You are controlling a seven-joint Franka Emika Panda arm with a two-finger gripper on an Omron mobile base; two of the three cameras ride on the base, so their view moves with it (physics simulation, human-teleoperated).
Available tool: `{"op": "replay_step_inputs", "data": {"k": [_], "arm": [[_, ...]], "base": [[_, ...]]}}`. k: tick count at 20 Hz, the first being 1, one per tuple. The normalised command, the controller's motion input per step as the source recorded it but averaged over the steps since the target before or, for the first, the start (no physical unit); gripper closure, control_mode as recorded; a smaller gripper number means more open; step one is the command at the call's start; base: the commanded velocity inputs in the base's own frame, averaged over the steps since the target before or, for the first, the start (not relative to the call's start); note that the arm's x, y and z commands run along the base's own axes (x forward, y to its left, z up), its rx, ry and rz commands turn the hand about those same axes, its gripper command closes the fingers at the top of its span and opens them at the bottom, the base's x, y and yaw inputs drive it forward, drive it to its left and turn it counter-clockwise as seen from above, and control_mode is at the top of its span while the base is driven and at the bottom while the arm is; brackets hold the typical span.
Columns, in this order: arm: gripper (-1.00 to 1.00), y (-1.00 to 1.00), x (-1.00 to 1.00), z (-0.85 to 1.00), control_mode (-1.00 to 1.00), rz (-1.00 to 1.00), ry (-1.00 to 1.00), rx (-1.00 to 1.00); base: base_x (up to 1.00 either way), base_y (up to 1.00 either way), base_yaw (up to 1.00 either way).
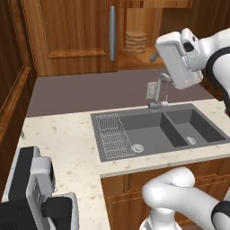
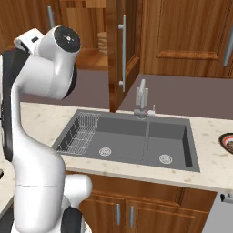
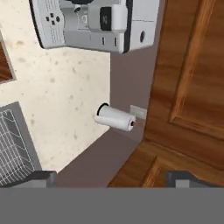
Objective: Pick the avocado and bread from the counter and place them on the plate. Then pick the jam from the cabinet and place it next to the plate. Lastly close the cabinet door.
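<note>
While the jaws stand wide and empty by the open cabinet (image 1: 134, 36), the plate (image 2: 227, 142) sits far right on the worktop (image 1: 63, 139), so a swing could clip the door (image 2: 123, 50).

Left base view: behind the arm on its left, high, looking forward and down over the sink (image 1: 157, 130) to the cabinet (image 1: 72, 36). Right base view: same, from the arm's right, sink (image 2: 132, 139) mid-frame, open cabinet door (image 2: 122, 50) behind it. Both share the sink, faucet (image 1: 157, 92), tabletop (image 1: 63, 139) front edge and cabinet. Hand view: rolled sideways, close, looking along the tabletop (image 3: 65, 92) at the wall corner, a coffee machine (image 3: 94, 24) and a paper towel roll (image 3: 116, 118).
</note>
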Motion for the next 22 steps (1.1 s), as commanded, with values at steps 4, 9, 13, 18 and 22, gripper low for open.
{"op": "replay_step_inputs", "data": {"k": [4, 9, 13, 18, 22], "arm": [[-1.00, 0.00, -0.98, 0.01, -1.00, 0.19, -0.10, -0.47], [-1.00, -0.01, -0.81, 0.03, -1.00, 0.05, -0.16, -0.37], [-1.00, -0.10, -0.54, -0.03, -1.00, 0.00, -0.19, -0.19], [-1.00, -0.20, -0.41, -0.15, -1.00, 0.00, -0.20, -0.10], [-1.00, -0.28, -0.36, -0.17, -1.00, 0.00, -0.21, -0.08]], "base": [[0.00, 0.00, 0.00], [0.00, 0.00, 0.00], [0.00, 0.00, 0.00], [0.00, 0.00, 0.00], [0.00, 0.00, 0.00]]}}
